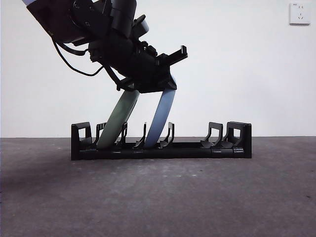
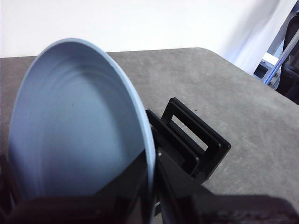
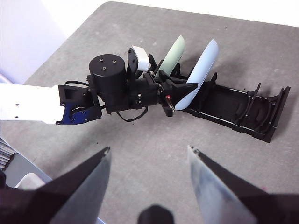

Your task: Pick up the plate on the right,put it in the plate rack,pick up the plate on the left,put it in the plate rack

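front view, rack: the plate rack (image 1: 161,142) sits on the grey worktop (image 1: 158,197), with two plates leaning in its left-hand slots.
front view, plates: the green plate (image 1: 118,120) stands nearer the rack's end; the blue plate (image 1: 160,118) stands in the next slot toward the middle, its foot between the prongs.
front view, arm: the left gripper (image 1: 165,85) comes down from above and has the blue plate's upper rim.
front view, room: plain white wall, a socket (image 1: 299,13) high at one corner.
left wrist view, grip: the jaws are closed on the blue plate (image 2: 79,126) at its rim, one on each face; rack end (image 2: 196,140) just beyond.
left wrist view, advice: i judge the plate seated or nearly so; ease the jaws apart only once the foot rests in the slot, then lift straight away so the rim is not dragged.
right wrist view, right gripper (image 3: 148,161): waits high above the worktop (image 3: 140,135), jaws wide apart, holding nothing.
right wrist view, scene: left arm (image 3: 112,91) at the rack (image 3: 233,109); both plates slotted.
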